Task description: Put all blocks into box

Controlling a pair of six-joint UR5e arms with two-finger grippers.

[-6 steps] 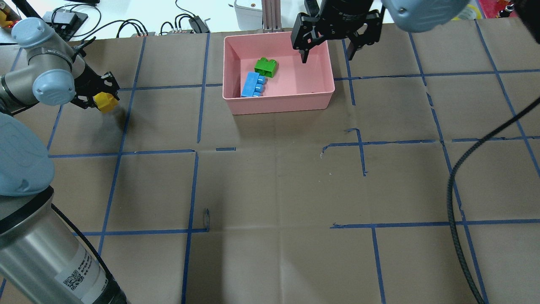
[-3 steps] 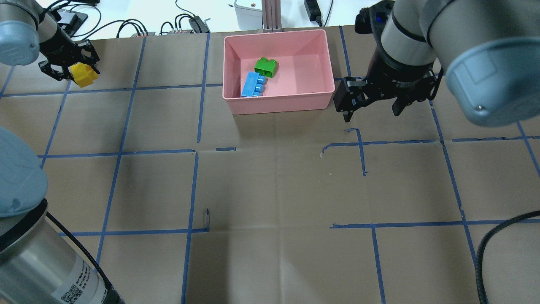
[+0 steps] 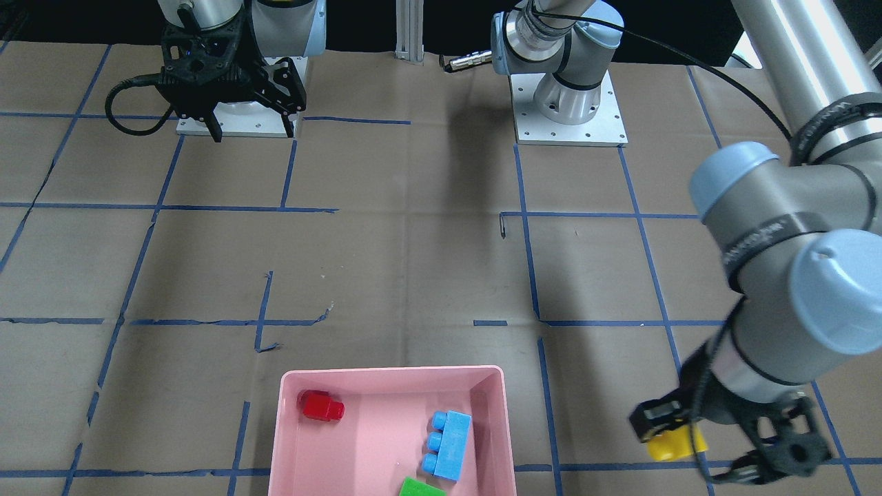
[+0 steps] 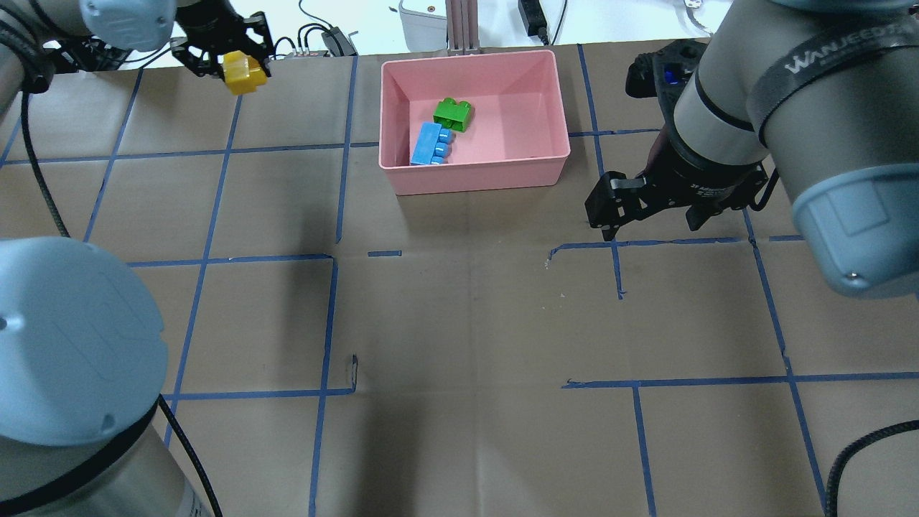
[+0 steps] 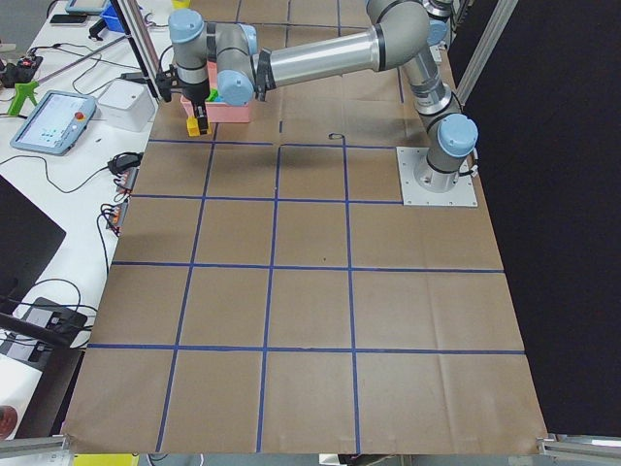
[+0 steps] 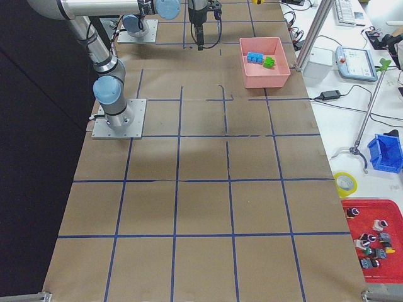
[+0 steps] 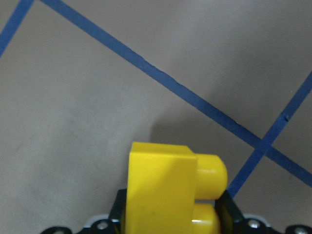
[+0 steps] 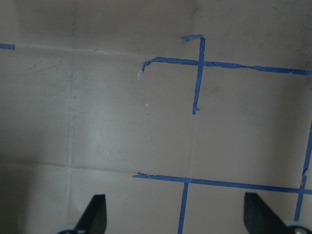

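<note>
The pink box (image 4: pixel 474 178) stands at the table's far middle. In it lie the green brick (image 4: pixel 453 113), the blue brick (image 4: pixel 431 143) and, seen only in the front-facing view, the red brick (image 3: pixel 319 406). My left gripper (image 4: pixel 240 68) is shut on the yellow brick (image 4: pixel 243 72) and holds it above the table, left of the box; the left wrist view shows the brick (image 7: pixel 170 190) between the jaws. My right gripper (image 4: pixel 652 224) is open and empty, above bare table to the right of the box and nearer to me.
Cables, a power brick and a grey device (image 4: pixel 423 21) lie beyond the table's far edge, with an aluminium post (image 4: pixel 459 25) behind the box. Blue tape lines (image 4: pixel 330 316) grid the brown table cover.
My left gripper has carried the yellow brick up and to the right, toward the box. My open right gripper has moved from over the box to the table on its right, nearer to me.
</note>
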